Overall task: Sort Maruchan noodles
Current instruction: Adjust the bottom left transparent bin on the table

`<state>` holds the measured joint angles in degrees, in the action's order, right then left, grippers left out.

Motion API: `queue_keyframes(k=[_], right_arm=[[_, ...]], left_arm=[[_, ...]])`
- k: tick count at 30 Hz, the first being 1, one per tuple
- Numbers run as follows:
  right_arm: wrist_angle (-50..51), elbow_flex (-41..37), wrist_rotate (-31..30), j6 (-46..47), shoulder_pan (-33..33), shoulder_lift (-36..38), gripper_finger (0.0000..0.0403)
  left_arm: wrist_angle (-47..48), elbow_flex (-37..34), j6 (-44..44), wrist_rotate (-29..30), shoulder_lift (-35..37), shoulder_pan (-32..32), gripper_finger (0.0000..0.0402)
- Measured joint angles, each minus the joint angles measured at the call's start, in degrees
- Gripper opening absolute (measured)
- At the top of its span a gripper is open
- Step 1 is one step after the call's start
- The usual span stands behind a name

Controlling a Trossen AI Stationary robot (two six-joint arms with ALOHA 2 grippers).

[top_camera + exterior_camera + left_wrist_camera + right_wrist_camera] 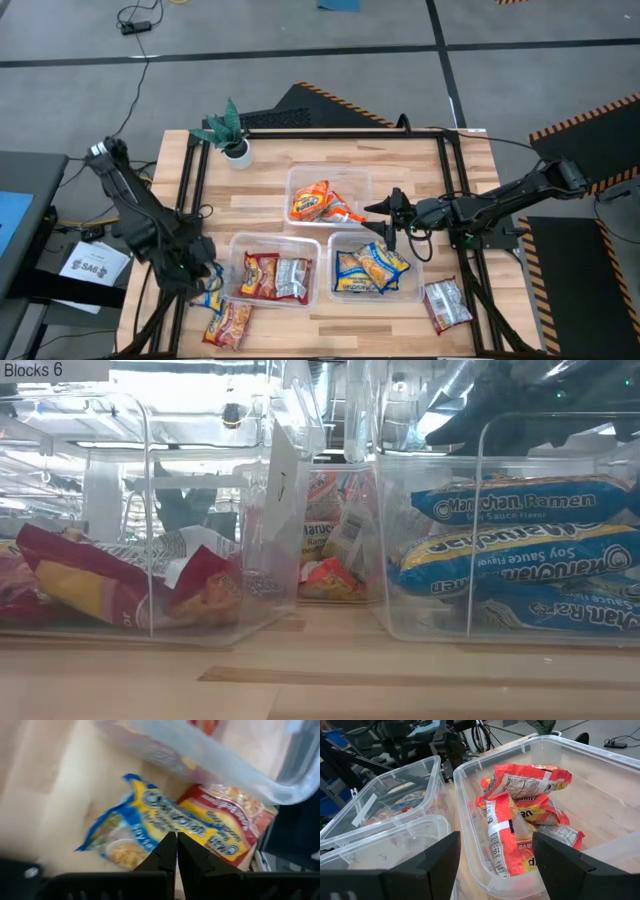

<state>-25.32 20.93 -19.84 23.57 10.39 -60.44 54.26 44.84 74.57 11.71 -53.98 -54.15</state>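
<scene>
Three clear tubs hold sorted packets: orange ones (322, 203) in the far tub, red ones (275, 278) in the near-left tub, yellow-and-blue ones (370, 268) in the near-right tub. A yellow-and-blue packet (145, 820) and a red packet (225, 832) lie flat on the table by the near-left tub's corner. A silvery packet (445, 304) lies near the right edge. My left gripper (176, 847) is shut, its tips over the loose yellow-and-blue packet. My right gripper (495, 865) is open, hovering at the orange tub's near wall (470, 870), touching nothing. My left gripper points down at the middle of the loose yellow-and-blue packet (165, 827), which lies flat on the table. I cannot tell whether the shut fingertips touch it.
A small potted plant (232, 135) stands at the far left of the table. The near-left tub's rim (210, 765) hangs close over the two loose packets. Black frame rails run along both sides of the table. Bare wood shows along the near edge (320, 680).
</scene>
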Motion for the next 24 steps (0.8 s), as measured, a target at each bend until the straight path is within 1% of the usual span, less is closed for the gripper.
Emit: queue_keyframes(k=[5,11,18,21,24], right_arm=[[-0.19,0.00,0.00,0.00,0.00,0.01,0.0269],[-0.42,0.00,0.00,0.02,0.00,0.01,0.0269],[-0.42,-0.01,0.00,0.02,0.00,0.00,0.0269],[-0.42,0.00,-0.01,0.02,0.00,0.01,0.0269],[-0.42,-0.01,-0.02,0.02,0.00,0.00,0.0269]], left_arm=[[-6.46,0.00,-4.88,-1.09,-5.39,1.75,0.0000],[-8.43,0.00,-12.86,-0.96,-9.62,5.92,0.0000],[-15.24,0.00,-24.54,-1.03,-10.00,11.45,0.0000],[-17.12,0.00,-27.20,-1.45,-10.02,12.91,0.0000],[-15.75,0.13,-27.83,-3.69,-9.91,13.68,0.0000]])
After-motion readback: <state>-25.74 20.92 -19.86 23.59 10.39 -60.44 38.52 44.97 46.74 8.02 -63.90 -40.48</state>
